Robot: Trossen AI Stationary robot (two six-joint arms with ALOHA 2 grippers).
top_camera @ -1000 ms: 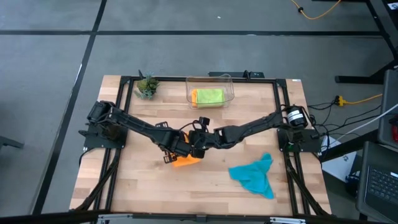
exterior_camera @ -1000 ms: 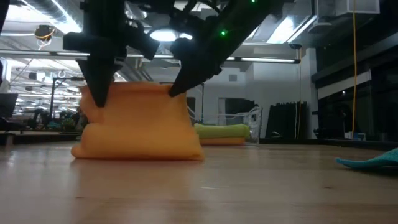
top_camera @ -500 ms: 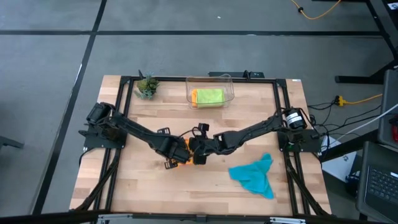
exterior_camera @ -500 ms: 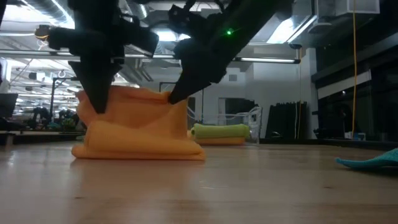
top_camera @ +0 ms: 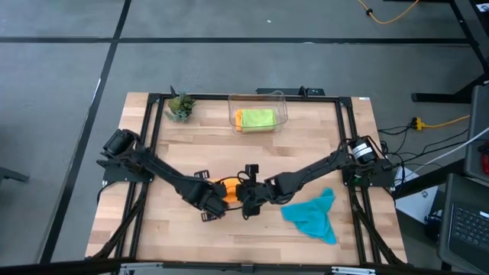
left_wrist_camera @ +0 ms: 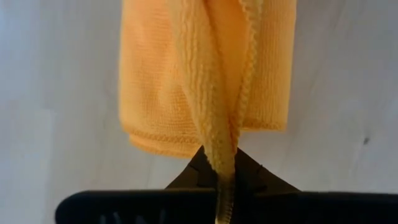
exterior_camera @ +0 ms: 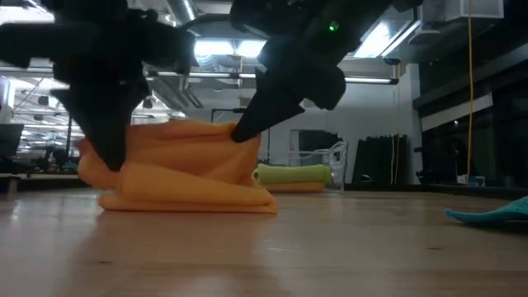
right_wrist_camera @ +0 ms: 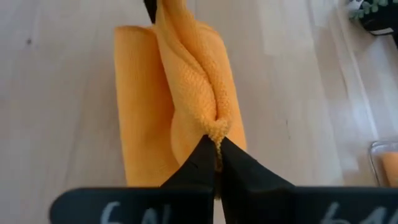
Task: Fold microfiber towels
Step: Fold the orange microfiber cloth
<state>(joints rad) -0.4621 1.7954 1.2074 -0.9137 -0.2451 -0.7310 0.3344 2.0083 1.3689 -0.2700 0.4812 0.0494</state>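
High view: both arms meet at the middle front of the surface (top_camera: 191,244); left tool (top_camera: 216,200) and right tool (top_camera: 248,197) each sit at one side of the orange towel (top_camera: 229,188), mostly hidden under them. Teal towel (top_camera: 312,217) lies crumpled to the right, near the front, untouched. Clear bin (top_camera: 258,111) at the back holds a folded lime green towel (top_camera: 257,118) with an orange one (top_camera: 238,120) beside it; small plant (top_camera: 180,105) at back left. Low view: orange towel partly lifted, top edge pulled up by both tools, lower layer flat on the surface, fold halfway over. Left wrist view: left tool clamped shut on a pinched corner of the orange towel, cloth hanging ahead in a loose roll. Right wrist view: right tool closed tight on the opposite corner, folded layers spread below. Risk: both grips are thin pinches on a corner, so a slip would drop one side and skew the fold; uneven travel of the two arms could drag the bottom layer and bunch it; letting go too high would let the edge flop out of line.
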